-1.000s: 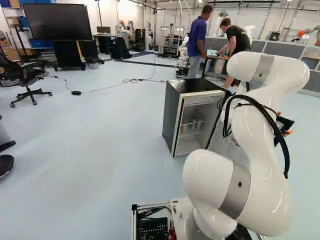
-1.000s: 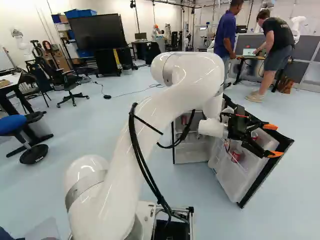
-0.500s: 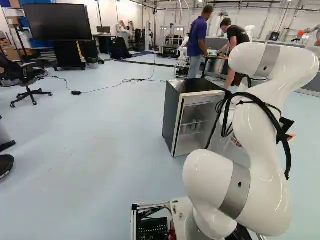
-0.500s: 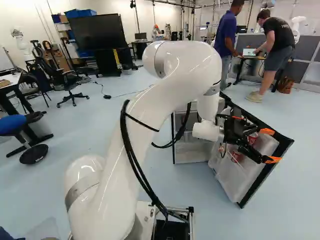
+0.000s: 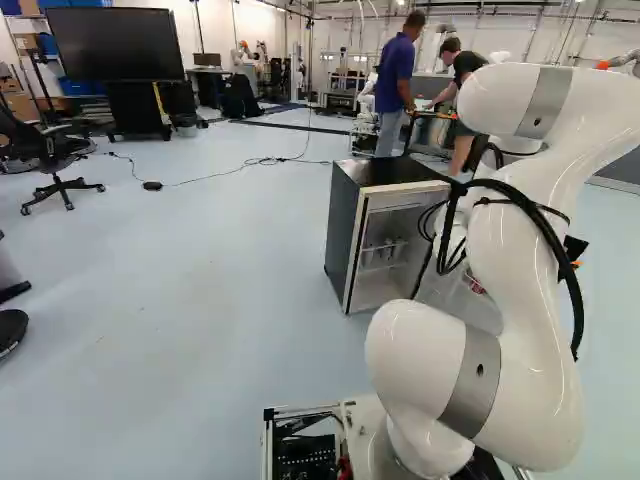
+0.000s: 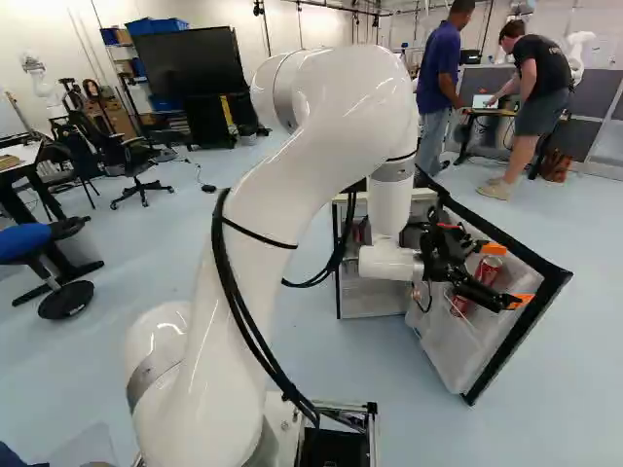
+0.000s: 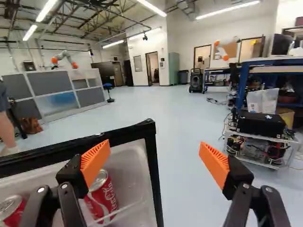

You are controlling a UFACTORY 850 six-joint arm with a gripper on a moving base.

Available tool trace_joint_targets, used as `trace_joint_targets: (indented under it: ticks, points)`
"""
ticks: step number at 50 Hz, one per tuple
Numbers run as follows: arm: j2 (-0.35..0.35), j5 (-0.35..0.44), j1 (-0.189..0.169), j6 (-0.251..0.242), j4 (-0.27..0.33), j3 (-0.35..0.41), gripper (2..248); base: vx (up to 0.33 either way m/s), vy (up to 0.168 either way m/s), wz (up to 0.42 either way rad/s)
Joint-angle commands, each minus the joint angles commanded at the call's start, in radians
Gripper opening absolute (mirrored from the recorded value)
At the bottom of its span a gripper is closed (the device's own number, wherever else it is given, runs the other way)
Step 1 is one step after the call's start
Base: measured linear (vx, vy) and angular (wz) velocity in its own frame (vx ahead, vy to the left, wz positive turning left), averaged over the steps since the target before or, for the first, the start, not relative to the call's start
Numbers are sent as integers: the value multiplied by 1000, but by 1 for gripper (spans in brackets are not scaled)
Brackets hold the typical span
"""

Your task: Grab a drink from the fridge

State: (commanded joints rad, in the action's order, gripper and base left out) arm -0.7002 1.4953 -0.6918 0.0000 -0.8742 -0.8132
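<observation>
The black gripper with orange pads (image 7: 155, 149) is wide and holds nothing, its fingers spread side by side near the black-rimmed white door (image 7: 128, 134) of the small black fridge (image 5: 343, 230). The nearer red drink can (image 7: 102, 196) lies lower than the fingertips and off to the finger nearer the door, in the clear plastic bin (image 7: 128, 213) by the door's free upright edge. Its long axis is upright, so the side-by-side pads should suit it; the gripper probably has to sink and shift towards the door first, with that finger likely to knock the can. A second red can (image 7: 10, 210) sits farther from that edge. The white arm (image 6: 321, 146) arches high, then drops to the wrist, which points roughly level across the door towards its free corner.
</observation>
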Motion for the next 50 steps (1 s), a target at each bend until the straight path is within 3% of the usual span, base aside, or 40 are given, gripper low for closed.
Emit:
trace_joint_targets:
  ticks: [27,50]
  points:
    - [113,0,40,0,284,178,247,0,0,0]
    - [127,0,43,0,527,199,247,0,0,0]
